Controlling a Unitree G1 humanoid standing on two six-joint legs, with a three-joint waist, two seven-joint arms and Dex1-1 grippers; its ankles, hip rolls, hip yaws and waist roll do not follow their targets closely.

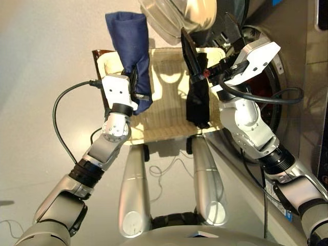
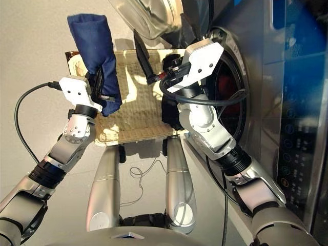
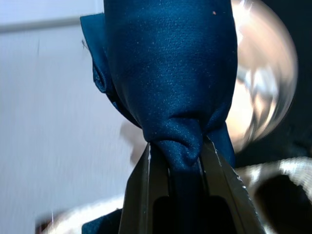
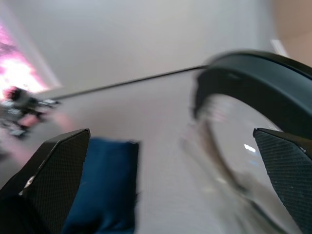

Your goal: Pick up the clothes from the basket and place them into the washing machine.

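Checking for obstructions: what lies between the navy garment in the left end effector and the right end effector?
Cream basket weave and the black garment, seen in the left eye view between navy garment and right end effector.

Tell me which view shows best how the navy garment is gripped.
The left wrist view: the fingers pinch a bunched fold of the navy garment. Both eye views show it held over the basket; the right wrist view shows only a corner.

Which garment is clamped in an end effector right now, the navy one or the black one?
The navy garment: the left end effector pinches a fold. The black garment lies in the basket below the open right end effector.
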